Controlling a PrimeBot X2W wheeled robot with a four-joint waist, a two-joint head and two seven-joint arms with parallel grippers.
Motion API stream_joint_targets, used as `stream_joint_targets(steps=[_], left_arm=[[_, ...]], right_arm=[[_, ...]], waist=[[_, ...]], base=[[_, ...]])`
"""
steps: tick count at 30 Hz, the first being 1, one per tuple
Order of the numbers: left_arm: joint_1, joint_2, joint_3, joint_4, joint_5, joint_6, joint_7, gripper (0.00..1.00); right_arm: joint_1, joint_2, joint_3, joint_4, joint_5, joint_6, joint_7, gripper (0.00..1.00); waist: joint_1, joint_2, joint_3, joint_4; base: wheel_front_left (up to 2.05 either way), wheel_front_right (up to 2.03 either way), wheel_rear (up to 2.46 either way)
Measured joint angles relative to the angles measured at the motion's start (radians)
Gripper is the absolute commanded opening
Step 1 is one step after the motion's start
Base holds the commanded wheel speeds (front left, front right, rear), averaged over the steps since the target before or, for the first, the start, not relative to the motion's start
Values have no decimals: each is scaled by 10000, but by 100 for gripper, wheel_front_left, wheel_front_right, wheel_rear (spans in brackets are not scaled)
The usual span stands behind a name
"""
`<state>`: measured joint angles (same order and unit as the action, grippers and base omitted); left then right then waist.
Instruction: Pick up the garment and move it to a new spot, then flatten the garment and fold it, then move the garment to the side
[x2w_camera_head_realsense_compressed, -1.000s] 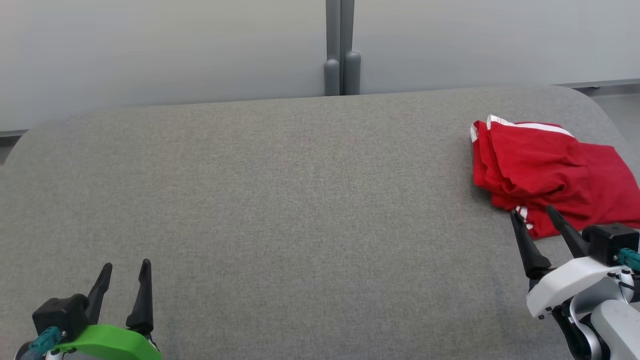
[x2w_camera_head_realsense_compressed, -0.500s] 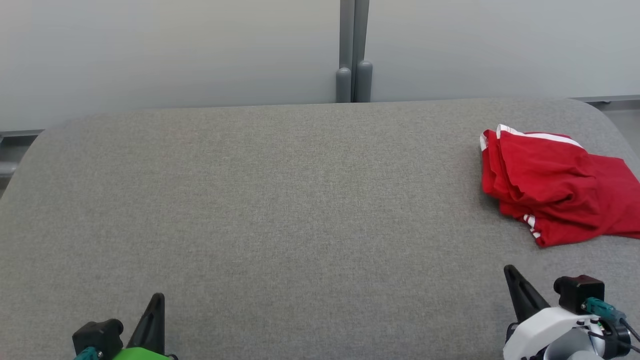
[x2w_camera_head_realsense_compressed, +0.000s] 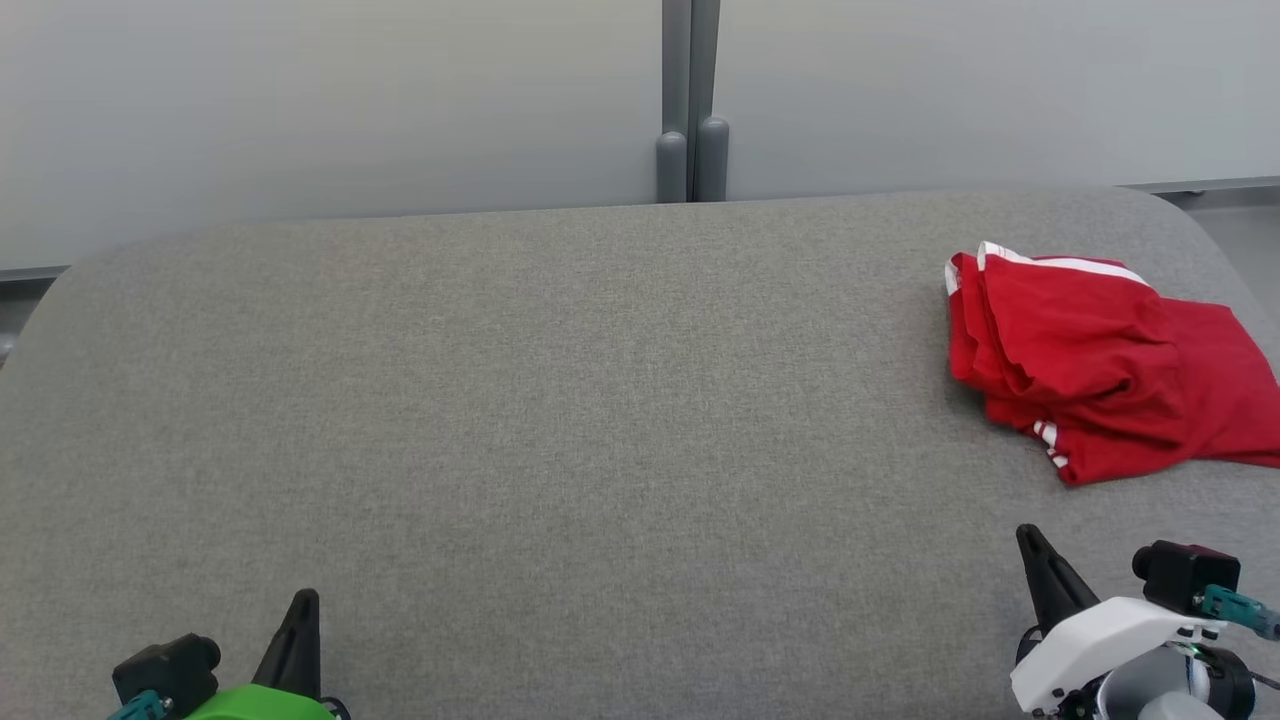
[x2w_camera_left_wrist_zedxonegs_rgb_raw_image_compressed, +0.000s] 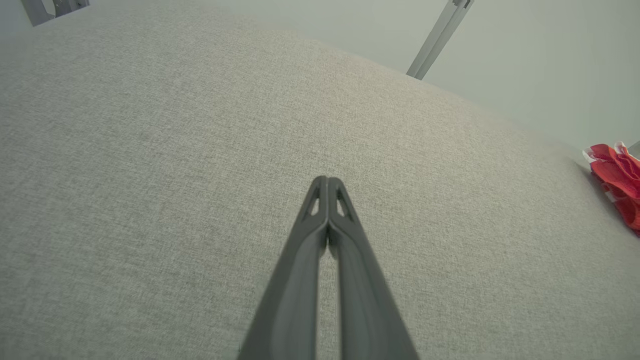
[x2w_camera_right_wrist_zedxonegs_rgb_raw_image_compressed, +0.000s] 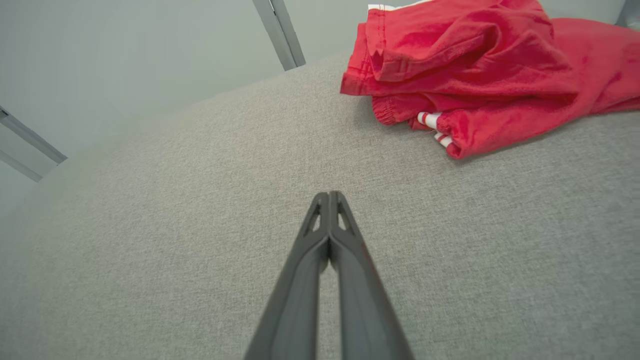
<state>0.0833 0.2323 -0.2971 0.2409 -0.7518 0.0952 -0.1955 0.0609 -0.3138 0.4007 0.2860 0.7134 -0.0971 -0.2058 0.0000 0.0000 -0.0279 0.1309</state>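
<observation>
- Grey cloth-covered table; the red garment lies far right, seemingly roughly folded.
- I see the left gripper and right gripper pinched closed, near edge.

Dark tapered jaws with slotted tips, green left wrist shell, white right shell, teal fittings, perhaps plugs.

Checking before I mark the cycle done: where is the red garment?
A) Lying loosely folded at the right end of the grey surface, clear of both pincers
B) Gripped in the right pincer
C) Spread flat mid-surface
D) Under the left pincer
A: the red garment lies at the right end of the grey surface, apart from the shut right pincer and the shut left pincer.
</observation>
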Motion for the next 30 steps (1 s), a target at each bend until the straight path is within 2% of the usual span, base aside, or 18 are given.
stream_joint_targets(steps=[30], left_arm=[[-282, -606, 1158, 15, -2928, -700, 993, 0]], right_arm=[[-250, 836, -1687, -92, 3037, 704, 988, 0]], waist=[[0, 0, 108, -442]], base=[[0, 0, 0]])
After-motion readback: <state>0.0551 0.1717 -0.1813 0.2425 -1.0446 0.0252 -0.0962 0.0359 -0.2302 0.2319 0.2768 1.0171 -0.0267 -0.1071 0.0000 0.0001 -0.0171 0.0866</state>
